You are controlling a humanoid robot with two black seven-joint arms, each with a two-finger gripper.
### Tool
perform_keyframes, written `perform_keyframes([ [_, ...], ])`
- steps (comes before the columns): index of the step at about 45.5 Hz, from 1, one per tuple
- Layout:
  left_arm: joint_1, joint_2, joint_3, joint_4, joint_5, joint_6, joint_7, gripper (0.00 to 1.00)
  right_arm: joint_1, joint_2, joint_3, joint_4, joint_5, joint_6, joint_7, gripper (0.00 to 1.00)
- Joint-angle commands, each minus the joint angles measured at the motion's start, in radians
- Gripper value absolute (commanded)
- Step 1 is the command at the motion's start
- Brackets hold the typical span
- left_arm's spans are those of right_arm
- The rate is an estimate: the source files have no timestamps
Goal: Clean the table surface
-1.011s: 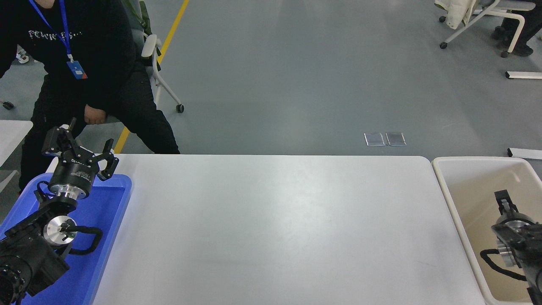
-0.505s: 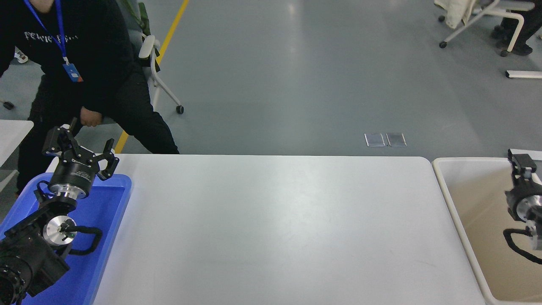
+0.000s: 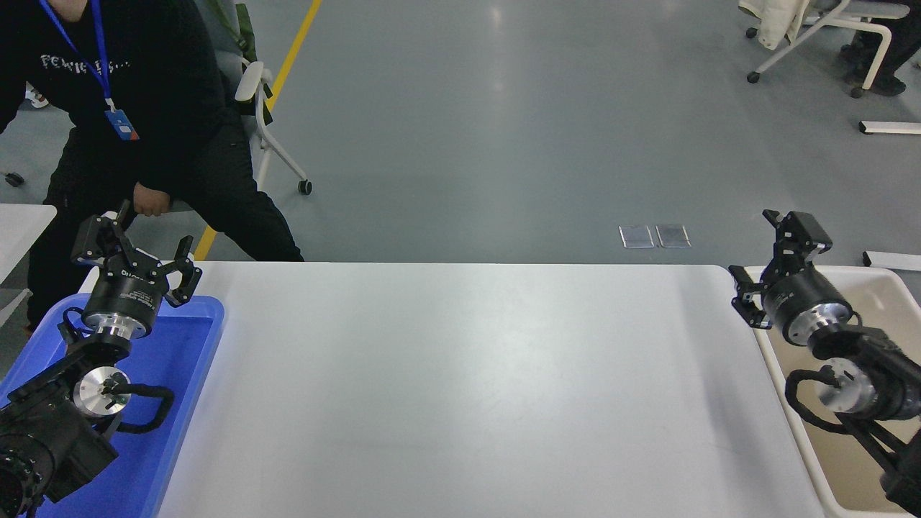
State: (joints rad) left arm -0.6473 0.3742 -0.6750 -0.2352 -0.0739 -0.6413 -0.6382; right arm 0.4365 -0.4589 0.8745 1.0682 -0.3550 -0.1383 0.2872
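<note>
Bins are set at both ends of the table surface (image 3: 460, 381): a blue tray (image 3: 180, 403) under the spread left gripper (image 3: 137, 248), a beige tub (image 3: 874, 288) under the spread right gripper (image 3: 773, 255). Nothing is gripped by either.

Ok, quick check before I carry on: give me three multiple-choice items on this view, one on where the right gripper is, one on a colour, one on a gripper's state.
1. The right gripper hangs over:
A. the tub's far left corner
B. the blue tray
C. the table's middle

2. The tray under the left gripper is:
A. beige
B. blue
C. green

3. The left gripper's fingers are:
A. shut on a cloth
B. spread, holding nothing
C. hidden

Key: 1 A, it sits at the corner of the beige tub by the table surface; 2 B, blue walls show; 3 B, nothing lies between the spread fingers.
</note>
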Motion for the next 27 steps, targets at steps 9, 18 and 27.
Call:
perform_keyframes([
  [9, 0.000, 0.000, 0.000, -0.001, 0.000, 0.000, 0.000, 1.00, 0.024, 0.304, 0.093, -0.177, -0.064, 0.118, 0.061, 1.00],
  [18, 0.000, 0.000, 0.000, -0.001, -0.001, 0.000, 0.000, 1.00, 0.073, 0.356, 0.092, -0.255, -0.179, 0.158, 0.096, 1.00],
  [27, 0.000, 0.000, 0.000, -0.001, 0.000, 0.000, 0.000, 1.00, 0.102, 0.381, 0.087, -0.327, -0.194, 0.187, 0.127, 1.00],
])
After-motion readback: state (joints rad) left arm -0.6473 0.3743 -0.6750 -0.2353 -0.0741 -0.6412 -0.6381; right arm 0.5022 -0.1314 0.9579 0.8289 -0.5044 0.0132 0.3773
